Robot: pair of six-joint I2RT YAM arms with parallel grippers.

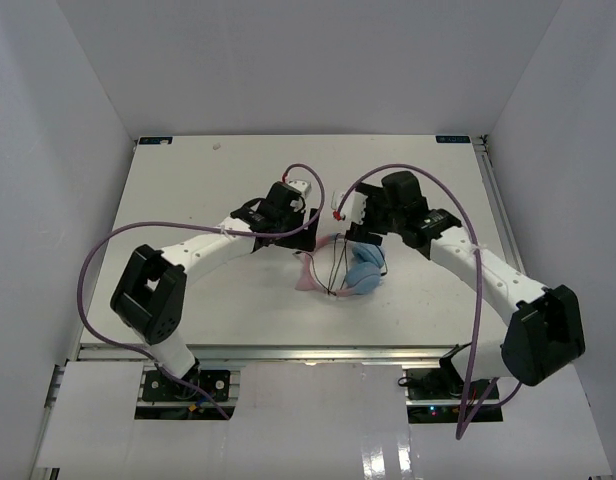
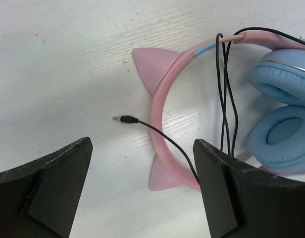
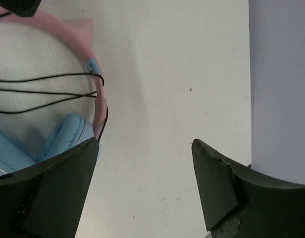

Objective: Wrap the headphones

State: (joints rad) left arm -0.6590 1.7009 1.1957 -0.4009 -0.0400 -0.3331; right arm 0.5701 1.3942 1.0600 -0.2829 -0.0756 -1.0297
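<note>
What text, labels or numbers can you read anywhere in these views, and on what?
No readable text in any view.
Headphones: no print or logo showing.
Small dark tags at the far edge of the table: too small to read.

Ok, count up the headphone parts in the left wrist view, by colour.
Pink: 3, the headband and two cat ears
Light blue: 2, the ear cups
Black: 1, the cable with its plug
Total: 6
</note>
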